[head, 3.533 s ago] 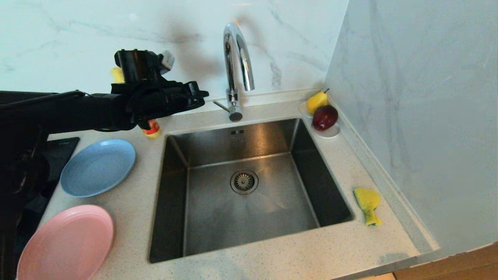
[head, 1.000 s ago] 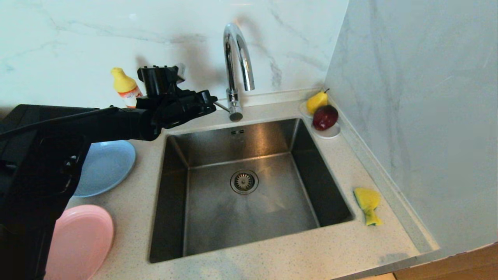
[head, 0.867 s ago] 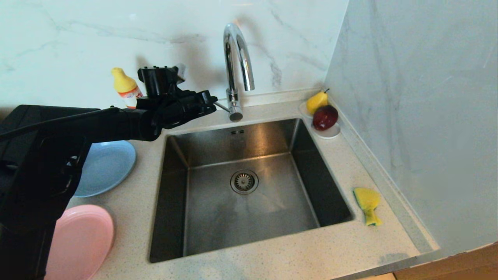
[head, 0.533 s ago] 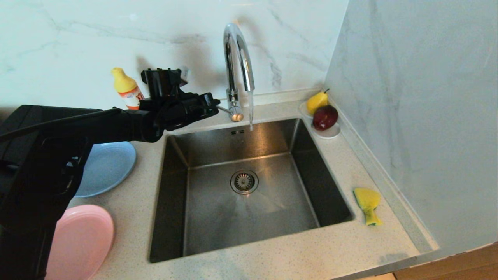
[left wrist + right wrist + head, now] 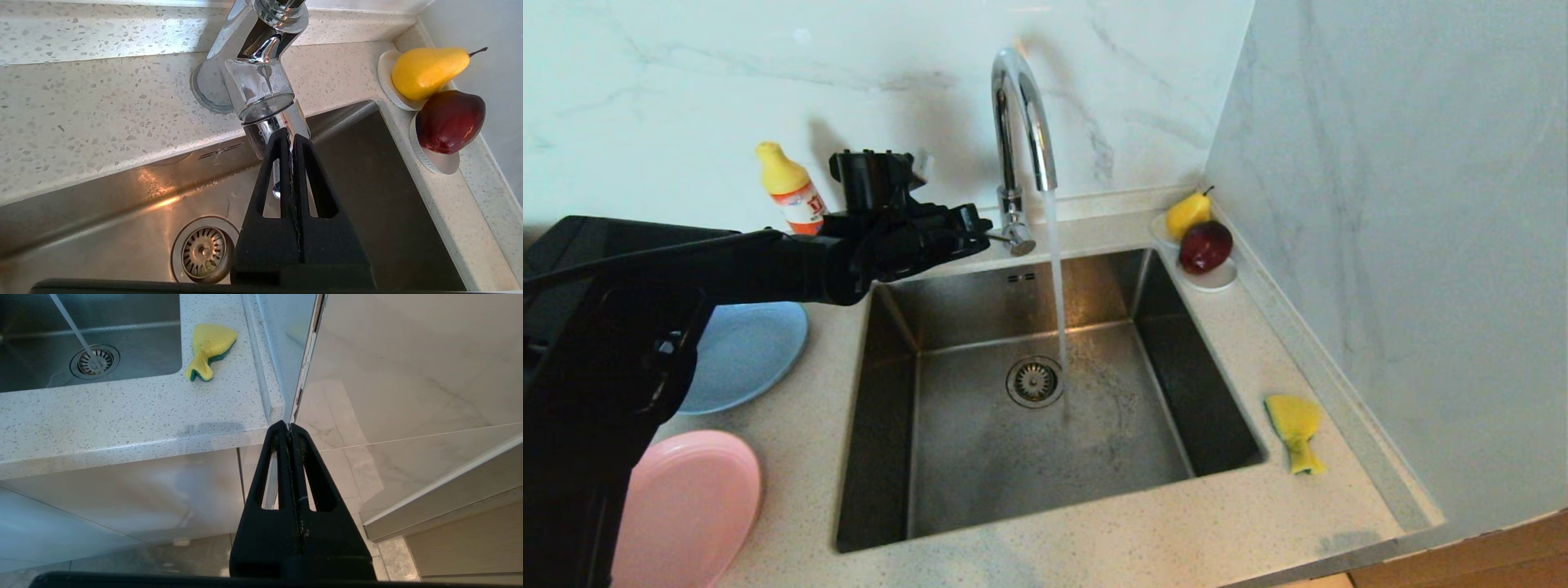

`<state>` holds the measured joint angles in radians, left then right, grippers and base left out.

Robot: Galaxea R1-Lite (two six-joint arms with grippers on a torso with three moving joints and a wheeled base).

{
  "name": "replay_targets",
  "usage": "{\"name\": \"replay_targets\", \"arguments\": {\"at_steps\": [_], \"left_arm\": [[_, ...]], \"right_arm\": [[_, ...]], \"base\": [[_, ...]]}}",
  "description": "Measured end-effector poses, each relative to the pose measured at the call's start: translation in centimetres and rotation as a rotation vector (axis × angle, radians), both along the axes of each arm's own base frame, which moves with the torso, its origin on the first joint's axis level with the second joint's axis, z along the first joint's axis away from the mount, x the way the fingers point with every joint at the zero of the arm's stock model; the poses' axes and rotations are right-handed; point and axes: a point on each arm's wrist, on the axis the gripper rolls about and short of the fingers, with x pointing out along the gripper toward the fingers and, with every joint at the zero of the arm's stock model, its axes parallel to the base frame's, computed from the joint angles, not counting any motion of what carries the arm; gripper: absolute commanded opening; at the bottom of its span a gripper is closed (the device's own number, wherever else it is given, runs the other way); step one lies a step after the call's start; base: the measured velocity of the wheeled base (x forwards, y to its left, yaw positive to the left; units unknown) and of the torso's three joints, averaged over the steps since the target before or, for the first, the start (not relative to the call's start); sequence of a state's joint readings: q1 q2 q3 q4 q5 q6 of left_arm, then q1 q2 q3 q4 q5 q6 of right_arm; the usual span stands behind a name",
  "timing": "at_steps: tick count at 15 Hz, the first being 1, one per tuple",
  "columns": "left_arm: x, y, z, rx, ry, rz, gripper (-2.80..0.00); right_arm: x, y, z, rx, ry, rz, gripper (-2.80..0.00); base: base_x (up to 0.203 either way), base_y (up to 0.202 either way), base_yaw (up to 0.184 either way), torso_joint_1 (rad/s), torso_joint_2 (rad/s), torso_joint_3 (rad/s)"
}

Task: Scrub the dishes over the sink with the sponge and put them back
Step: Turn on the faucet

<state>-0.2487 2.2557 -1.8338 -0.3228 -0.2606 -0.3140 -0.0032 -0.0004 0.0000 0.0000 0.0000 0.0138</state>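
Note:
My left gripper point(image 5: 978, 225) is shut and empty, and its tips point(image 5: 289, 136) rest at the thin lever of the chrome tap point(image 5: 1018, 106) behind the sink point(image 5: 882, 400). Water point(image 5: 1056, 286) runs from the spout and lands beside the drain strainer point(image 5: 1035, 381). The yellow sponge point(image 5: 1294, 429) with its green side lies on the counter right of the basin, untouched. Left of the basin sit a light-blue plate point(image 5: 756, 351) and, nearer the front, a pink plate point(image 5: 698, 506), both partly hidden by my left arm. My right gripper point(image 5: 288, 426) hangs shut above the counter's front right corner.
A yellow bottle point(image 5: 788, 192) stands against the back wall behind my left arm. Two white saucers, one with a yellow pear point(image 5: 1186, 214) and one with a dark red fruit, sit in the back right corner. A wall runs close along the counter's right side.
My left gripper has moved right from above the bottle to the tap's lever. The tap has come on and water now streams into the basin.

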Motion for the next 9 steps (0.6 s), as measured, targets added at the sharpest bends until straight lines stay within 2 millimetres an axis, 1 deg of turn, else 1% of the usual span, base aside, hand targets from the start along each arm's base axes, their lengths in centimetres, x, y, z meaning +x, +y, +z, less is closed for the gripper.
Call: {"name": "replay_targets", "arguments": {"at_steps": [2, 5, 7, 9], "left_arm": [[-0.2, 0.1, 0.7, -0.001, -0.016, 0.032, -2.8], [-0.9, 1.7, 3.0, -0.009, -0.053, 0.079, -2.8], [-2.3, 2.6, 5.3, -0.017, -0.088, 0.099, -2.8], [-4.4, 3.4, 7.5, -0.012, -0.122, 0.154, -2.8]], "right_arm": [[0.0, 0.0, 0.0, 0.0, 0.0, 0.0, -2.8], [0.0, 0.0, 0.0, 0.0, 0.0, 0.0, -2.8], [0.0, 0.0, 0.0, 0.0, 0.0, 0.0, -2.8], [0.0, 0.0, 0.0, 0.0, 0.0, 0.0, -2.8]], "base": [[0.0, 0.0, 0.0, 0.0, 0.0, 0.0], [0.0, 0.0, 0.0, 0.0, 0.0, 0.0], [0.0, 0.0, 0.0, 0.0, 0.0, 0.0], [0.0, 0.0, 0.0, 0.0, 0.0, 0.0]]}}
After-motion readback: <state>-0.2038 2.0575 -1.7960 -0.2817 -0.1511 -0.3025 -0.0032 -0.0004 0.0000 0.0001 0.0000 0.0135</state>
